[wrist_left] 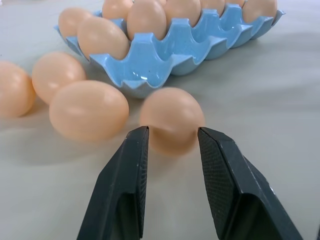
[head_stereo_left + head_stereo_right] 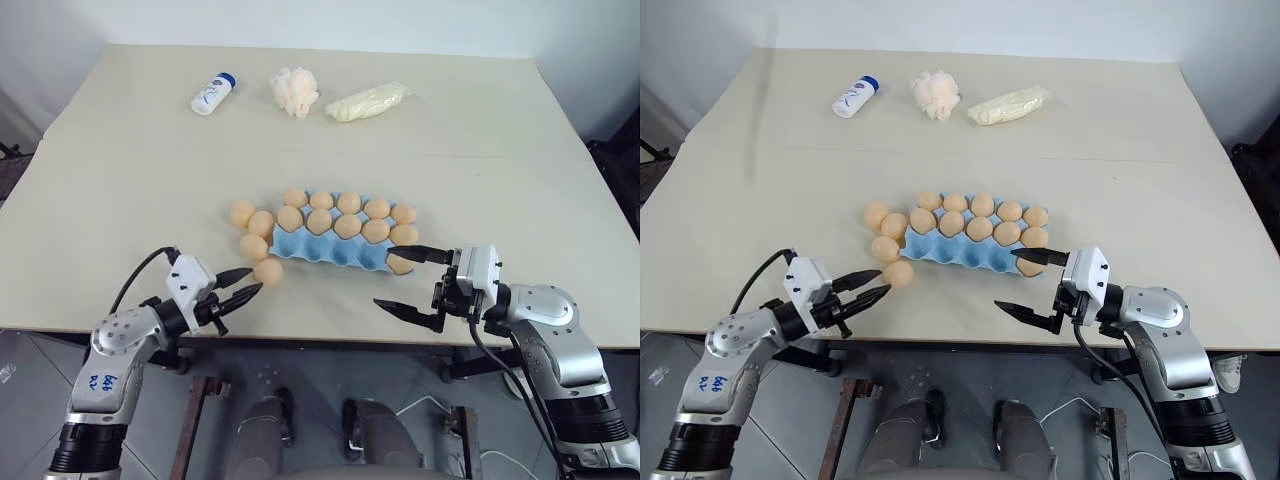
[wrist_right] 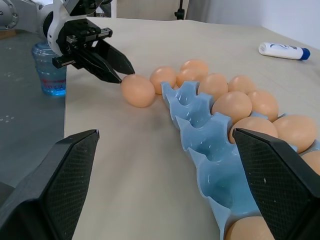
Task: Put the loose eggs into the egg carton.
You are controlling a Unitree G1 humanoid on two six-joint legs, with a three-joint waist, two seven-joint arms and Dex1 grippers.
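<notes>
Left gripper (image 2: 252, 280) is partly open in front of one egg (image 2: 267, 271), its fingertips short of the shell, just off the near left corner of the egg carton (image 2: 330, 252). The left wrist view shows the egg beyond the fingertips. The egg is still on the tabletop (image 2: 150, 180).

Right gripper (image 2: 412, 283) stands wide open and holds nothing. Its fingers straddle the near right end of the carton. This is probably a bracing position, so that the light tray does not slide when an egg is set down.

Count:
- Cups in the carton: fifteen, in three rows of five.
- Eggs in cups: eleven. The far row and the middle row are full; the near row has one, at the right end.
- Empty cups: four, all in the near row.
- Loose eggs (image 2: 253, 246): four, grouped at the left end of the carton, the one at the left gripper included.

Loose eggs equal empty cups.

Three unrelated items lie at the far edge: a white bottle (image 2: 213, 93), a puff ball (image 2: 295, 90) and a yellow packet (image 2: 368, 102).
</notes>
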